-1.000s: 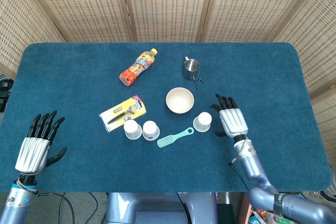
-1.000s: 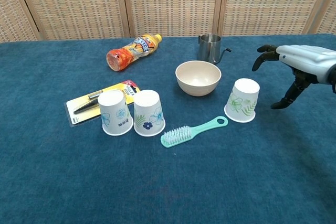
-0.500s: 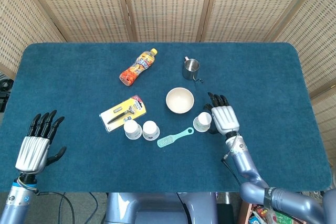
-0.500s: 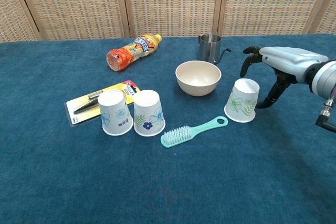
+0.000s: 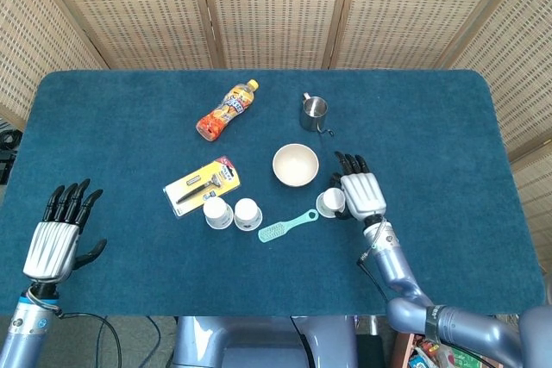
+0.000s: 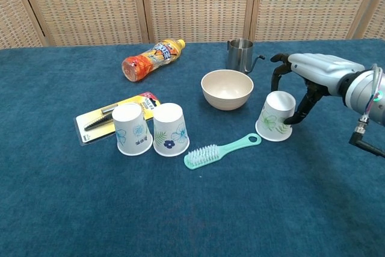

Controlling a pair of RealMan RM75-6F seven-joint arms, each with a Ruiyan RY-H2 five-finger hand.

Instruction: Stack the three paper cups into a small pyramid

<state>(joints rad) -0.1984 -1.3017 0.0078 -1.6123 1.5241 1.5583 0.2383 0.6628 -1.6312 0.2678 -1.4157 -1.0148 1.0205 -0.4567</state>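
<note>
Right hand: the right hand (image 6: 313,76) reaches in palm down over the lone paper cup (image 6: 275,117), its arm entering from the bench's near right edge. Its dark fingers (image 6: 278,73) curl down behind the cup's top and its thumb rests against the cup's right wall. The cup stands straight, base still on the bench; a closed grip cannot be confirmed.
Left hand: the left hand (image 5: 56,234) is held flat over the bench's near left corner, fingers spread and straight, holding nothing; well apart from the bowl.
Lone paper cup: upside down, white paper with green leaf print, tapered; just right of and nearer than the bowl (image 6: 227,89).
Cup pair: two paper cups, one with a light blue print (image 6: 132,129) and one with a dark blue flower (image 6: 170,129), stand upside down, touching side by side, left of and nearer than the bowl.
Bowl: round, matt cream, open upward, mid-bench.
Brush: a mint-green plastic brush (image 6: 219,150) with white bristles and a looped handle end lies just in front of the bowl.
Pitcher: a small shiny steel pitcher (image 6: 240,54) with a thin handle stands behind the bowl.
Bottle: an orange-labelled plastic bottle (image 6: 151,59) lies on its side, behind and left of the bowl.
Razor pack: a yellow carded razor pack (image 6: 114,115) lies flat, left of the bowl, behind the cup pair.
Bench: the bench (image 6: 72,209) has a blue carpet-like cover.
</note>
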